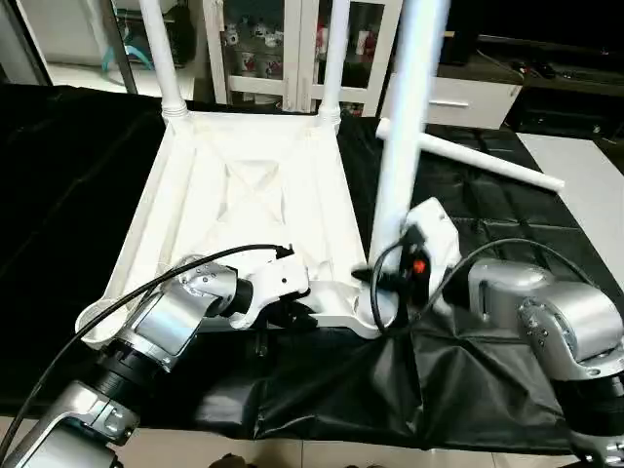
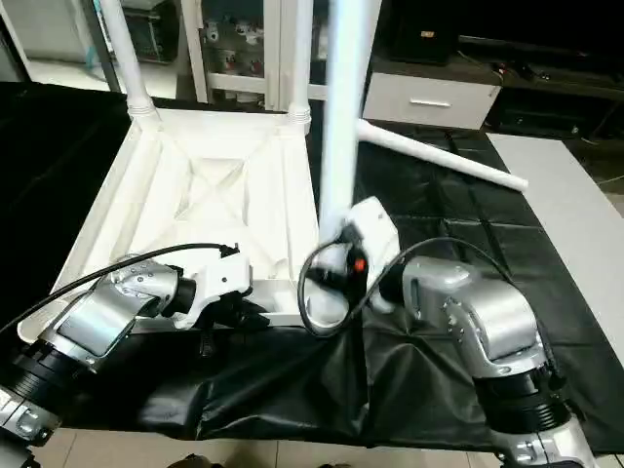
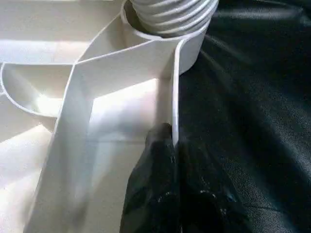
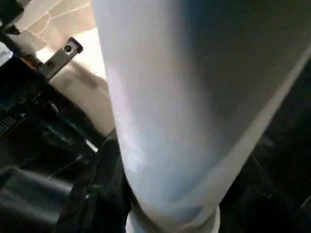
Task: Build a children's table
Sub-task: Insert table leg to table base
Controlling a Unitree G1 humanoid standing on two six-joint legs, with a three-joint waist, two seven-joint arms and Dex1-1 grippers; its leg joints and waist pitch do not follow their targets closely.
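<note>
The white table top [image 1: 244, 185] lies upside down on the black cloth, its X ribs facing up. Two legs [image 1: 161, 58] [image 1: 334, 58] stand upright in the far corner sockets. A third leg [image 1: 405, 117] stands in the near right socket [image 3: 189, 43], its ribbed end [image 3: 170, 12] seated there. My right gripper [image 1: 395, 273] is shut around this leg [image 4: 184, 107] low down. At the near edge, my left gripper [image 1: 283, 314] is shut on the top's rim [image 3: 174, 97], one black finger [image 3: 155, 170] inside the wall. A fourth leg [image 1: 478, 156] lies loose on the cloth at the back right.
Black cloth [image 1: 487, 224] covers the work surface and hangs over its near edge. A white cabinet with glass doors [image 1: 263, 49] stands behind the table top. A pale surface [image 1: 585, 185] borders the cloth on the right.
</note>
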